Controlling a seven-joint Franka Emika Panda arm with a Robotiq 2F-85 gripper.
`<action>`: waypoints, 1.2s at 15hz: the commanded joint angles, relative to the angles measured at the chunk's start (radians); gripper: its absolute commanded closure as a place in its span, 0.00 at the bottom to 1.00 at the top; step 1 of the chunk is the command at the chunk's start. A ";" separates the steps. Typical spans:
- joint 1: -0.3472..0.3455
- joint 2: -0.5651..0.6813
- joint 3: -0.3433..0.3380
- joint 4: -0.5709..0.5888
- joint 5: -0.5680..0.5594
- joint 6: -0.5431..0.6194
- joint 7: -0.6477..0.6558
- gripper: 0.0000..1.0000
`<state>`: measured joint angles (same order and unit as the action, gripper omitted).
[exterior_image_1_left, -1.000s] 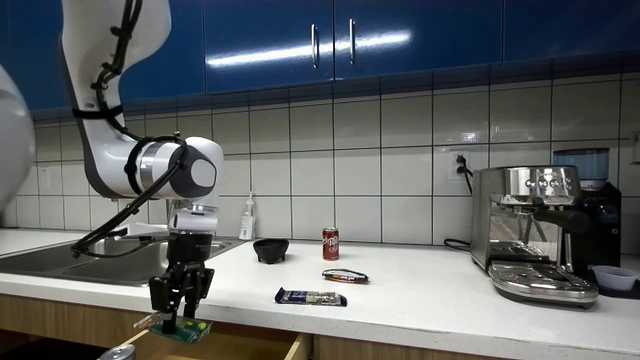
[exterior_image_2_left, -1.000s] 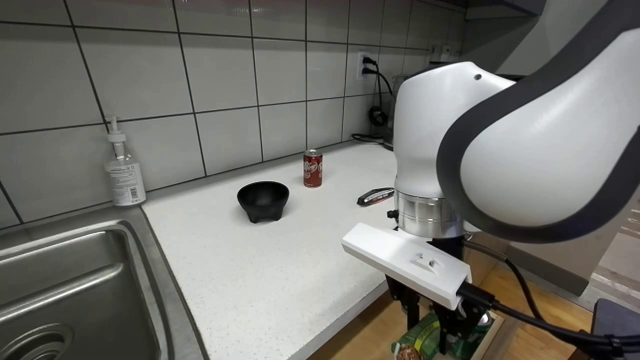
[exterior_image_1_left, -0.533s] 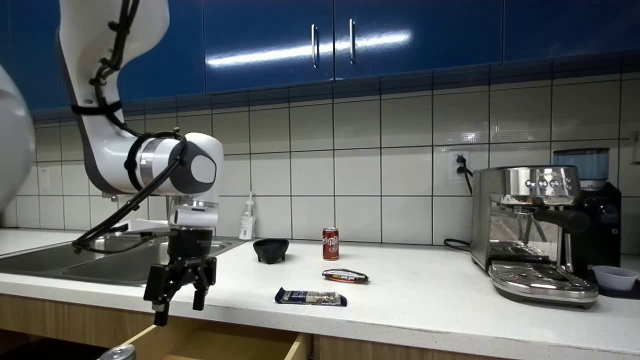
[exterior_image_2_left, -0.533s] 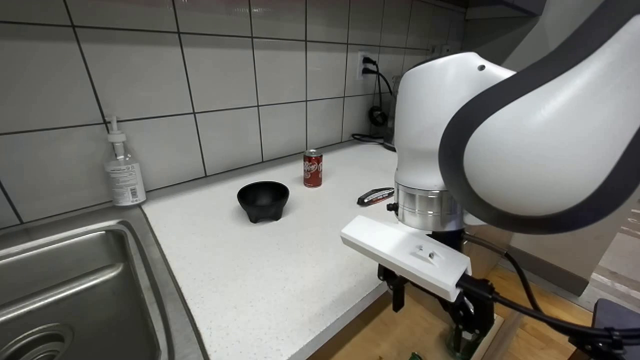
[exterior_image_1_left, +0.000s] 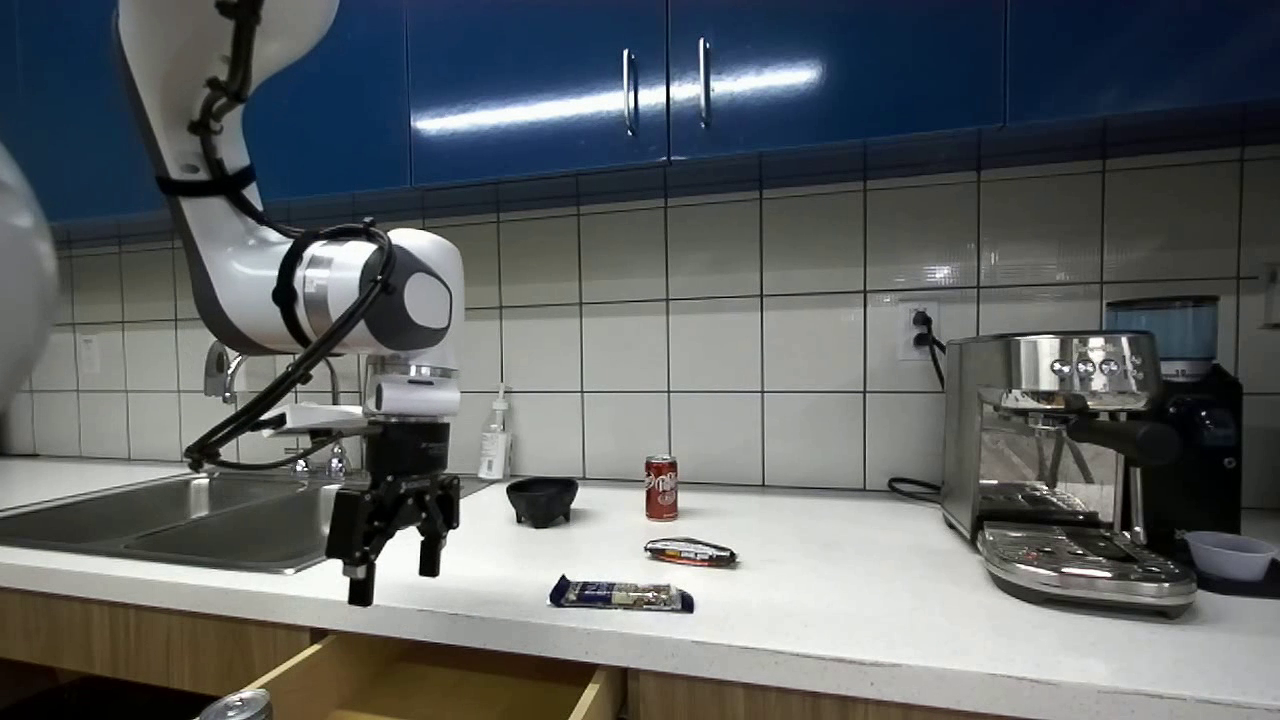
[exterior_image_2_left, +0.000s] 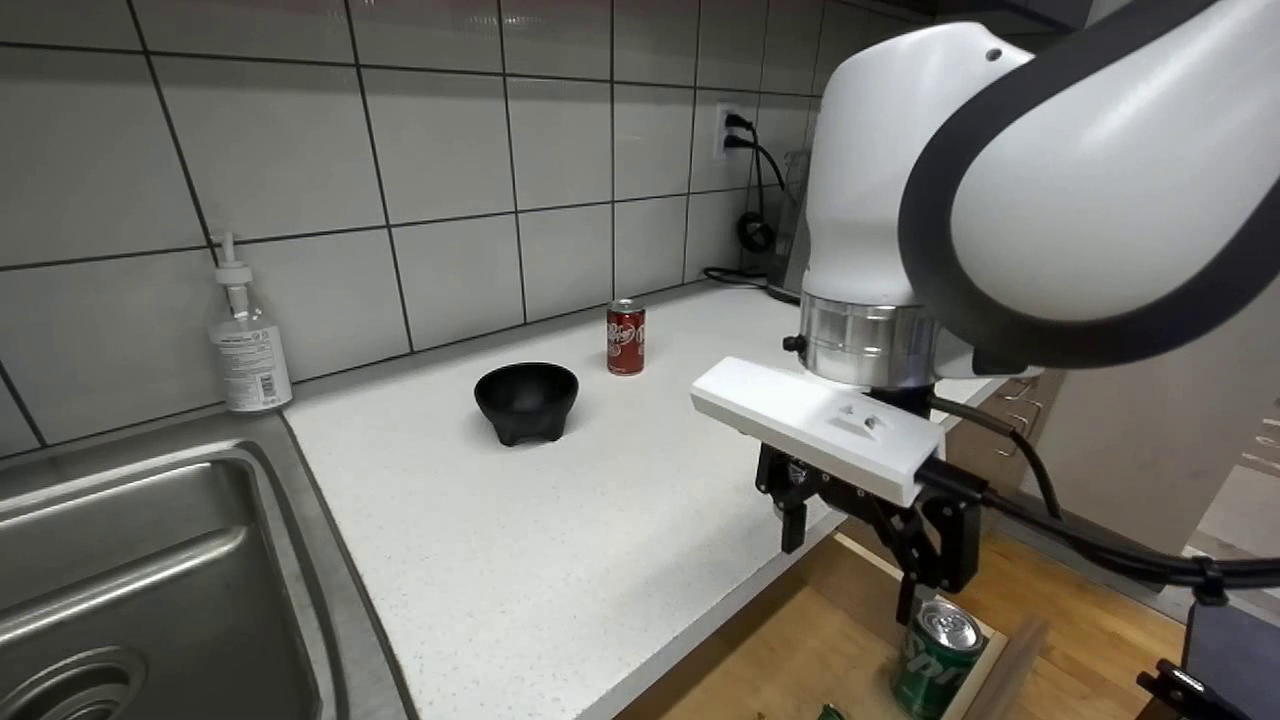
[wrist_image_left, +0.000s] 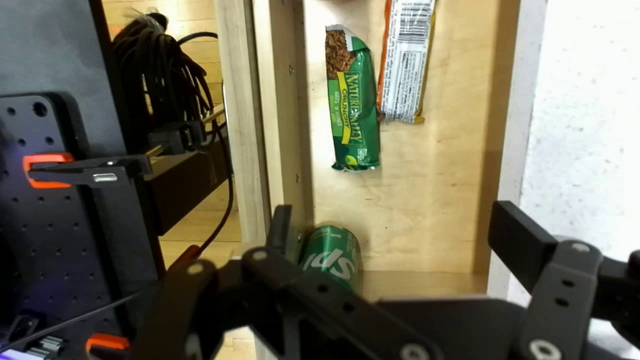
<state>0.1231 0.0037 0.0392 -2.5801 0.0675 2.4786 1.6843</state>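
My gripper (exterior_image_1_left: 396, 575) stands wide open above the pulled-out wooden drawer (wrist_image_left: 425, 200), with nothing between its fingers. Below it in the wrist view, a green Nature Valley wrapper (wrist_image_left: 352, 105) lies flat on the drawer's floor. Beside that is another wrapped bar (wrist_image_left: 407, 60), its barcode side facing up. A green Sprite can (wrist_image_left: 332, 255) is upright in the drawer's corner, partly hidden by a finger linkage; an exterior view also shows this can (exterior_image_2_left: 935, 655), close below one fingertip. No contact between gripper and can is visible.
On the white counter (exterior_image_1_left: 850, 600) are a red can (exterior_image_1_left: 661, 488), a black bowl (exterior_image_1_left: 541, 500), a blue-wrapped bar (exterior_image_1_left: 622, 596) and a dark packet (exterior_image_1_left: 691, 551). A sink (exterior_image_1_left: 220, 530) and soap bottle (exterior_image_1_left: 495, 440) lie left, a coffee machine (exterior_image_1_left: 1060, 460) right.
One second ago the gripper was half closed on the green wrapper over the drawer. Its fingers have spread, the wrapper has dropped inside, and the arm has risen, with the gripper clear of the drawer.
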 joint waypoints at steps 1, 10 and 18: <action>-0.045 -0.040 -0.009 0.027 -0.049 -0.048 -0.027 0.00; -0.105 -0.030 -0.048 0.087 -0.113 -0.031 -0.210 0.00; -0.136 0.001 -0.076 0.112 -0.095 -0.009 -0.373 0.00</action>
<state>0.0073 -0.0110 -0.0335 -2.4832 -0.0408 2.4680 1.3817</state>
